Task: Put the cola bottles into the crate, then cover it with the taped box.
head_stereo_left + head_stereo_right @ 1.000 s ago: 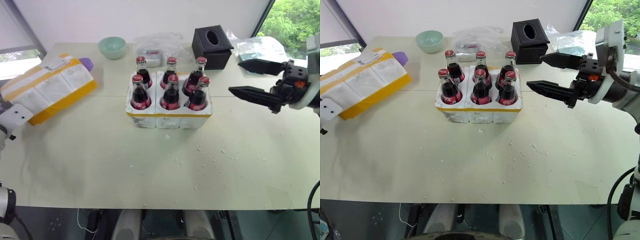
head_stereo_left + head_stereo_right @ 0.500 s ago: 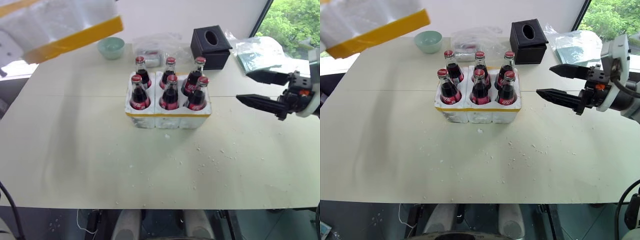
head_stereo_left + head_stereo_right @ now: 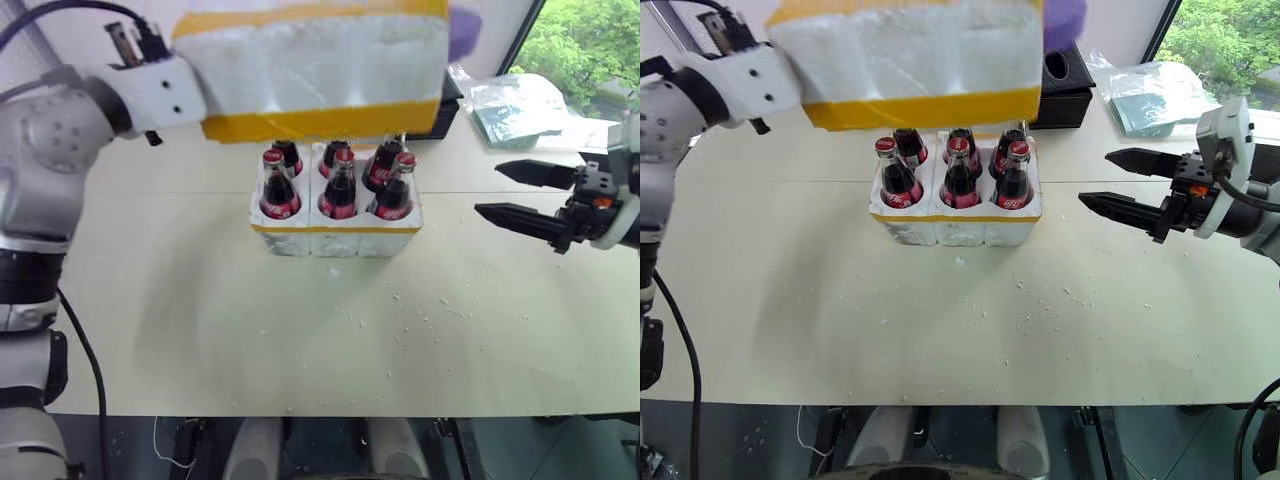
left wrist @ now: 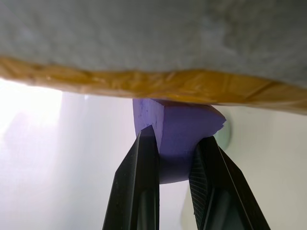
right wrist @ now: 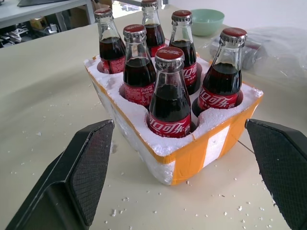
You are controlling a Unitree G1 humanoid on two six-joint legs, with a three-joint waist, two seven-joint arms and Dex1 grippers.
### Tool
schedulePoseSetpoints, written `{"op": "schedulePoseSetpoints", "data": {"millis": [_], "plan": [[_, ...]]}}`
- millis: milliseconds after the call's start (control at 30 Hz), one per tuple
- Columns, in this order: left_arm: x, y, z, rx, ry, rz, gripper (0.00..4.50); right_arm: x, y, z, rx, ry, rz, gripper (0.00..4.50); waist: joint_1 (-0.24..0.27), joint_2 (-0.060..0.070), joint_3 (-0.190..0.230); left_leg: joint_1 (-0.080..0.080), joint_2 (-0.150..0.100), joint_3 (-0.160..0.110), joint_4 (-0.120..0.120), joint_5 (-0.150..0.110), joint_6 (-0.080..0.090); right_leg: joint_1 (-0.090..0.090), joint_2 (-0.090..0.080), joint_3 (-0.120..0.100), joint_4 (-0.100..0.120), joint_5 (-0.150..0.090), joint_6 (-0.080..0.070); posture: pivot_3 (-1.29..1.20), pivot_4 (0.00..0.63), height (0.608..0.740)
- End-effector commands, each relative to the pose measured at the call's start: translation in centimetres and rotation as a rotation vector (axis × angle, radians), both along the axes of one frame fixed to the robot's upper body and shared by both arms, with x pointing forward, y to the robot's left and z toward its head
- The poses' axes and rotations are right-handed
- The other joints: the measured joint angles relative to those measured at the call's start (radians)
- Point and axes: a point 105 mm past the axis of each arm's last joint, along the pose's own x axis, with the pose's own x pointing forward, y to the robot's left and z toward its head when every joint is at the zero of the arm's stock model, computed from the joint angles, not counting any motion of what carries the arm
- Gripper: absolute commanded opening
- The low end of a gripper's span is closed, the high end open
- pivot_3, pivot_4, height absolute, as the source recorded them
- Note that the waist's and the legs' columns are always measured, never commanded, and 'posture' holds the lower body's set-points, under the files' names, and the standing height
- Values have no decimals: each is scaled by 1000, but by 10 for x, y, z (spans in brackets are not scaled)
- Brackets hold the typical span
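Box: the taped box [image 3: 320,70] is in the air above the bottles' rear row, clear of the crate.
Left end effector [image 4: 175,158]: clamped on a purple tab [image 4: 180,134] at the box's edge.
Bottles: all six cola bottles [image 5: 169,98] stand upright in the crate's wells.
Crate [image 3: 335,237]: on the worktop [image 3: 200,330], mid-table, uncovered.
Right end effector [image 3: 520,193]: fingers spread wide, empty, well to the right of the crate, pointing at it.
Behind: black tissue box [image 3: 1068,90] and plastic bags [image 3: 520,100].
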Motion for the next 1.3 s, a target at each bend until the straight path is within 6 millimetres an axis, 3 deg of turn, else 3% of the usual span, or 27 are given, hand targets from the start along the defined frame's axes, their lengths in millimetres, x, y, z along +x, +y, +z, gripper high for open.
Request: {"op": "schedulePoseSetpoints", "data": {"millis": [33, 267, 500, 767, 900, 1067, 1233, 1300], "plan": [[-10, -17, 1, 60, -21, -16, 390, -3, -2, 11, 23, -66, -10, 4500, 2, 0, 0, 0, 0, 0, 0, 0, 0, 0, 0, 0, 0, 0, 0, 0, 150, 737], [-19, -31, -17, 217, -5, -4, 390, -1, -1, 12, 64, -77, -18, 4500, 2, 0, 0, 0, 0, 0, 1, 0, 0, 0, 0, 1, 1, 0, 0, 0, 150, 737], [-17, -24, -44, 313, 32, 45, 390, 3, -1, 10, 76, -83, -23, 4500, 2, 0, 0, 0, 0, 0, 1, 0, 0, 0, 0, 1, 1, 0, 0, 0, 150, 737], [-19, -21, -64, 266, 83, 51, 4444, 7, -1, 11, 79, -80, -21, 4500, 4, 0, 0, 0, 0, -1, 1, 0, 0, 0, 0, 1, 1, 0, 0, 0, 150, 737], [-21, -17, -62, 184, 113, 53, 4479, 9, -2, 9, 77, -74, -22, 4500, 4, 0, 0, 0, 0, -1, 1, 0, 0, 0, 0, 1, 1, 0, 0, 0, 150, 737], [-30, -2, -50, -132, 224, -11, 4479, 9, -3, 6, 60, -62, -26, 4500, 1, 0, 0, 0, 0, -1, 1, 0, 0, 0, 0, 1, 1, 0, 0, 0, 150, 737], [-72, 4, -60, -394, 526, -263, 4479, 9, -11, -2, 26, -34, -45, 4500, -1, 0, 0, 0, 0, -1, 1, 0, 0, 0, 0, 1, 1, 0, 0, 0, 150, 737], [-101, 12, -64, -593, 780, -363, 4479, 9, -15, -7, -1, -23, -61, 4500, -2, 0, 0, 0, 0, -1, 1, 0, 0, 0, 0, 1, 1, 0, 0, 0, 150, 737]]}}
